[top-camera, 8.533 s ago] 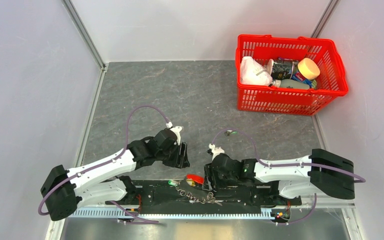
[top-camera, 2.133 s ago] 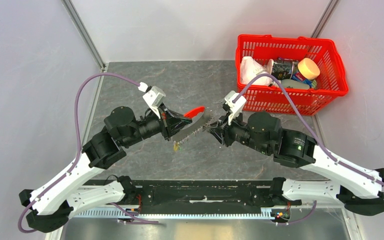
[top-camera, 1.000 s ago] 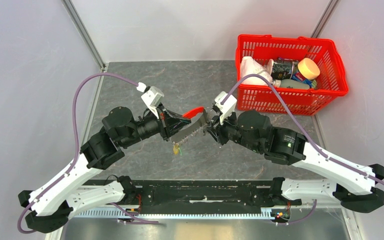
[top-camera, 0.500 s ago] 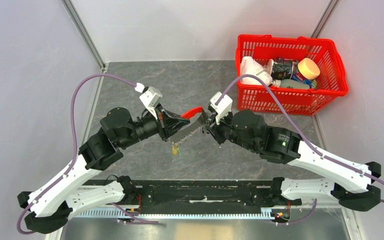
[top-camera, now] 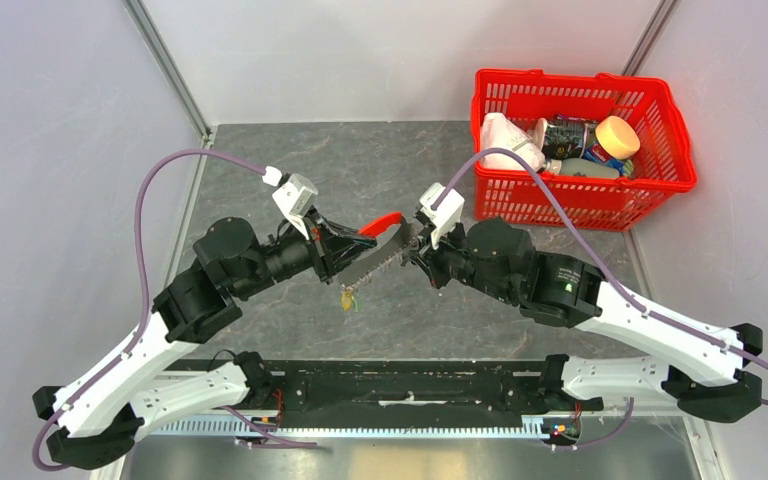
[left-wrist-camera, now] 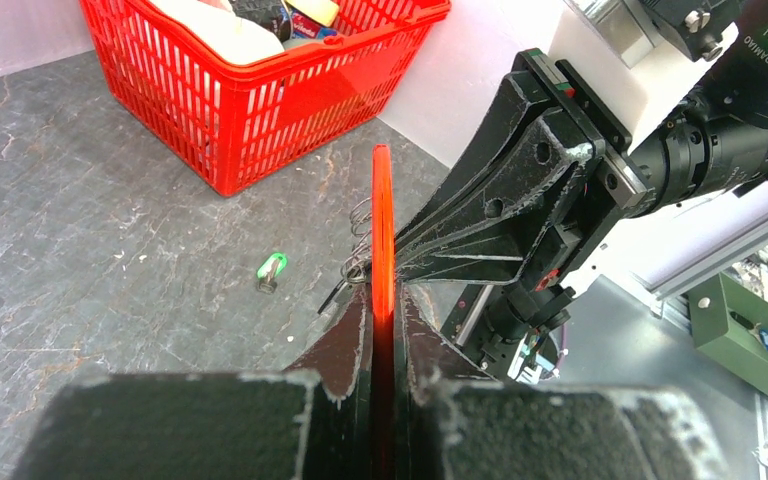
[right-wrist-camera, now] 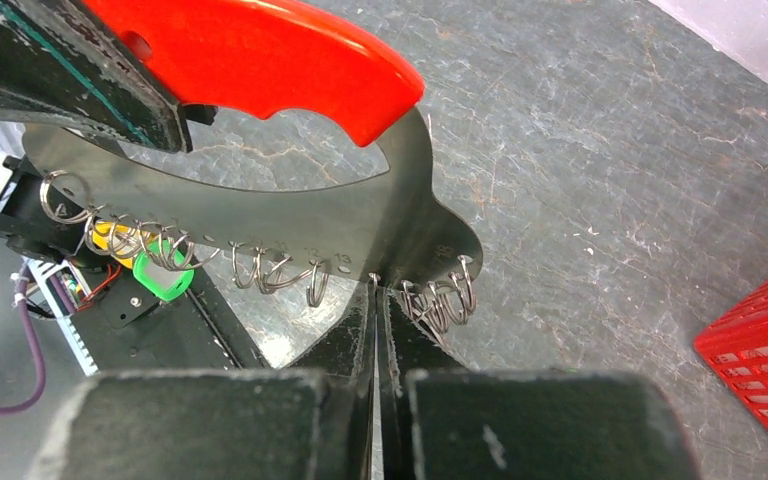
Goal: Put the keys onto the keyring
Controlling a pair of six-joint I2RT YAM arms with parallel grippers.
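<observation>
At the middle of the top view, the keyring (top-camera: pixel 385 258) is held above the counter (top-camera: pixel 360 165) between the two arms. Eight seconds back it lay at the lower edge of the frame, by the arm bases, with both arms folded low. Since half a second ago the left arm and the keyring have drifted slightly toward the left of the frame. The right gripper (top-camera: pixel 418 252), whose jaws stood partly apart then, has closed.

The left gripper (left-wrist-camera: pixel 382 300) is clamped tight on the bright red part of the keyring, which stands edge-on between its fingers in the left wrist view. The right gripper is fully closed, pinching a small split ring at the lower edge of the dark part. In the right wrist view its fingertips meet there between two clusters of small split rings (right-wrist-camera: pixel 440 295).

Keys (right-wrist-camera: pixel 160 278) with a green and a yellow tag hang from rings near the left end of the dark part, at the left of the right wrist view. A loose key (left-wrist-camera: pixel 271 270) with a green tag lies flat on the counter at centre left of the left wrist view, well apart from the keyring. The red basket (top-camera: pixel 585 78) sits at the upper right of the top view.
</observation>
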